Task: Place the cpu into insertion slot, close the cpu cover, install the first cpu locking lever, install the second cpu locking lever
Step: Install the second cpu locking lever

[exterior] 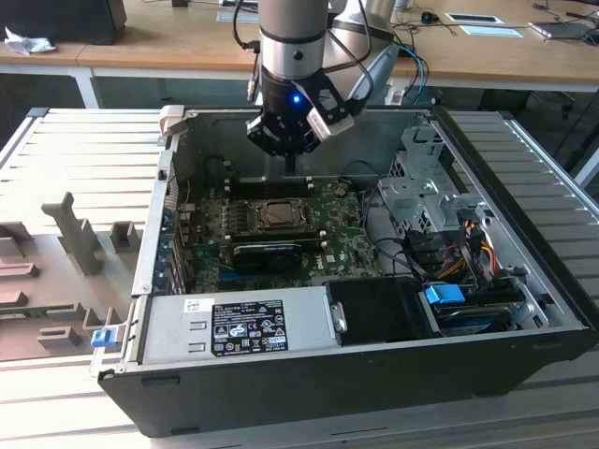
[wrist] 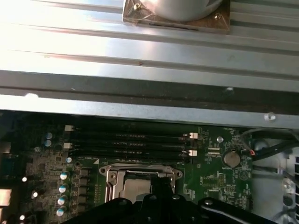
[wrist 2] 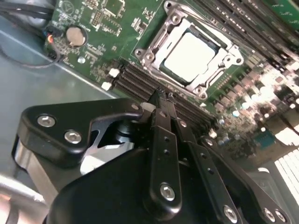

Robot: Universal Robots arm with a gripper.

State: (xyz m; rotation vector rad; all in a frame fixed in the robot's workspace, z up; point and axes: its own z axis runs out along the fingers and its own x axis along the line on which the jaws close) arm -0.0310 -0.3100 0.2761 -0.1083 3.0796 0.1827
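The cpu (wrist 2: 191,51) lies in the insertion slot (wrist: 112,179) on the green motherboard, its flat silver top facing up. The cpu cover (wrist 2: 223,63), a silver frame, lies flat around the chip, which shows through its window. I cannot make out how the locking levers stand. My gripper (wrist 2: 156,97) is shut with nothing between its fingers. It hangs just above the board, over the black memory slots (wrist 2: 140,79) beside the socket. In the exterior view the gripper (exterior: 288,166) hovers inside the open case, just behind the cpu (exterior: 279,215).
A black card (exterior: 267,253) sits in front of the socket. A coin battery (wrist 2: 74,36) lies near the slots. The power supply (exterior: 234,327), drive cage (exterior: 421,178) and cables (exterior: 449,253) crowd the case. Grey fixtures (exterior: 75,234) stand at the exterior view's left.
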